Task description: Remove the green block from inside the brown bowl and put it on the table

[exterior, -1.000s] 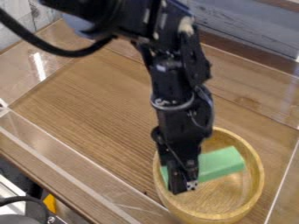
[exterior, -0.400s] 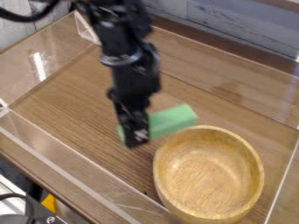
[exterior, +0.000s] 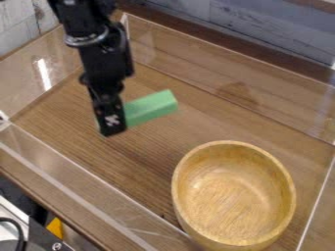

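Observation:
My gripper (exterior: 120,113) points down over the left-middle of the table (exterior: 222,113) and is shut on the green block (exterior: 152,106). The block sticks out to the right of the black fingers, tilted a little, and hangs above the wood surface. The brown bowl (exterior: 236,231) stands at the front right with nothing inside it. It lies well to the right of and nearer than the gripper. The black arm rises from the gripper to the top left of the view.
Clear acrylic walls (exterior: 53,157) edge the tabletop at the left and front. A pale plank wall runs along the back. Bare wood lies below and around the gripper.
The gripper lifted the green block out of the bowl and carried it left and away from the camera. The bowl stayed in place and now holds nothing.

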Tool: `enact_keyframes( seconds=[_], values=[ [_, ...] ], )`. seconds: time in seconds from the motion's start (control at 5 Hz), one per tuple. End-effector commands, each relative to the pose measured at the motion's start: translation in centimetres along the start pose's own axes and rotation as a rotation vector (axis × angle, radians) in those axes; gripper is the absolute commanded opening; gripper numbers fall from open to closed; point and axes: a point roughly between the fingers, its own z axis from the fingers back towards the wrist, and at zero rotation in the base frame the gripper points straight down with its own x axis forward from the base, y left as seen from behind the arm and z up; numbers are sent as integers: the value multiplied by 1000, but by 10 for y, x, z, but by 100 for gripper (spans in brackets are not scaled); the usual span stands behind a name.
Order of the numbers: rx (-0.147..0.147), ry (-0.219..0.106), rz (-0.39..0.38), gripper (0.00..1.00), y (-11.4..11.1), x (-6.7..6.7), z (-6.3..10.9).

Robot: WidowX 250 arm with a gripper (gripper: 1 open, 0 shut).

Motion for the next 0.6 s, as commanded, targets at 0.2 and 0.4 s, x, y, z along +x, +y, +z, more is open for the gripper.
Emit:
enact_keyframes(
  seconds=[0.2, 0.4],
  values=[
    [42, -26, -25, 0, -18, 18, 4],
    [49, -26, -29, 0, -22, 21, 1]
  ],
)
